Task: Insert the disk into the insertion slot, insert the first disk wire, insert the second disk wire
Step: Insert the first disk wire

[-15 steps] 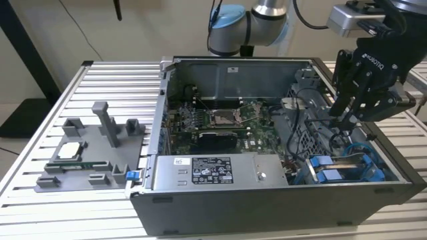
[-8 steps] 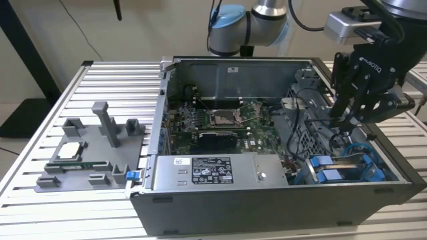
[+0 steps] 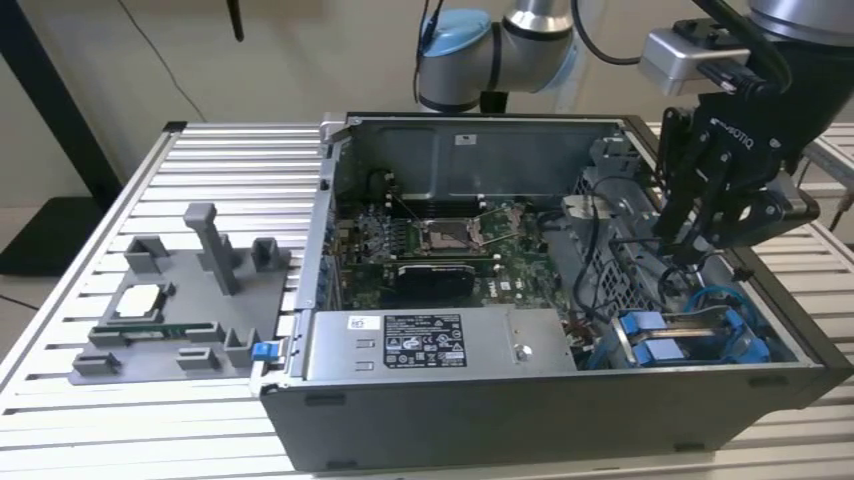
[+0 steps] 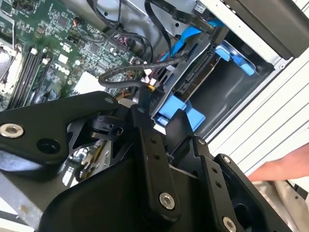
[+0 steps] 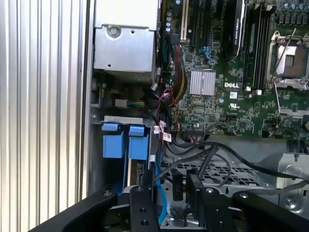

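A: Claw?
B: Claw (image 3: pixel 694 240) hangs low inside the open case (image 3: pixel 534 420), over the corner at the exterior view's right. Fingers (image 5: pixel 142 212) spread apart in both wrist views. Nothing clamped between them.

A: Disk?
B: Disk (image 5: pixel 137 145) sits in the slot (image 5: pixel 120 119), its blue carrier tabs side by side at the slot's mouth. In the second wrist view its dark connector edge shows just past the fingertips.

A: Wires?
B: Black wire (image 4: pixel 120 72) loops near the fingertips, with its plug end close to the disk's edge. Cannot tell if it touches. Blue wire (image 5: pixel 159 193) runs alongside the slot and passes between the fingers in the first wrist view.

A: Surroundings?
B: Power box (image 3: pixel 414 345) is just beside the slot, toward the exterior view's left, with the motherboard (image 3: pixel 514 265) behind it. The case stands on the slatted desk (image 3: pixel 200 160). A grey fixture (image 3: pixel 200 270) stands on the desk near the case, at the exterior view's left. A person's hand (image 4: pixel 277 169) rests on the desk outside the case wall, seen in the second wrist view.
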Robot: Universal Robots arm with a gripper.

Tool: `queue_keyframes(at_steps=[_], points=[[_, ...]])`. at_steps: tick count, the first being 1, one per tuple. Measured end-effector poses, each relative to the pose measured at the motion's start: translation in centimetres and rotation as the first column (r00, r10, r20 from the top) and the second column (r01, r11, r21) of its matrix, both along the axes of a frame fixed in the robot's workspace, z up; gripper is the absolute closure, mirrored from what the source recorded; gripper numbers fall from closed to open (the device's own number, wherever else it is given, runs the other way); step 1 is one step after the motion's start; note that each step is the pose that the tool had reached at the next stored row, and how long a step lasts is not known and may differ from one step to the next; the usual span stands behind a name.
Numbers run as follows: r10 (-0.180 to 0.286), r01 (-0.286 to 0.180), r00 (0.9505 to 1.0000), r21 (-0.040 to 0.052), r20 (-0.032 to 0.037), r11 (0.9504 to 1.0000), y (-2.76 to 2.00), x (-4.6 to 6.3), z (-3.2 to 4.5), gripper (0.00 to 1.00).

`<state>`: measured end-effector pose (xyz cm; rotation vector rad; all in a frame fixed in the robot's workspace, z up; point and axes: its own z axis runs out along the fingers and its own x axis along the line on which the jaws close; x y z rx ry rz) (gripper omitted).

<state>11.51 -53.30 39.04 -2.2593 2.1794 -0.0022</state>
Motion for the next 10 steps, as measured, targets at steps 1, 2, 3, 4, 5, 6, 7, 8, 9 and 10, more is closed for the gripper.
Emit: queue_keyframes(at_steps=[1,2,3,4,5,6,7,8,9,10], points=[[0.001,-0.001,1.0,0.0003,0.0013,1.0,0.0,-0.01,-0.02,0.0],[0.002,-0.002,1.0,0.0011,0.0037,1.0,0.01,-0.01,-0.02,0.0],[0.002,-0.002,1.0,0.0011,0.0041,1.0,0.02,-0.02,-0.02,0.0],[0.003,-0.003,1.0,0.0012,0.0049,1.0,0.02,-0.02,-0.02,0.0],[0.005,-0.005,1.0,0.0014,0.0061,1.0,0.02,-0.02,-0.02,0.0],[0.009,-0.009,0.9999,0.0017,0.0074,1.0,0.02,-0.02,-0.03,0.0],[0.012,-0.012,0.9999,0.0019,0.0087,0.9999,0.02,-0.02,-0.03,0.0],[0.016,-0.016,0.9998,0.0022,0.01,0.9999,0.03,-0.02,-0.03,0.0],[0.017,-0.017,0.9998,0.0028,0.011,0.9999,0.03,-0.02,-0.03,0.0],[0.017,-0.017,0.9998,0.0037,0.0114,0.9998,0.04,-0.02,-0.03,0.0]])
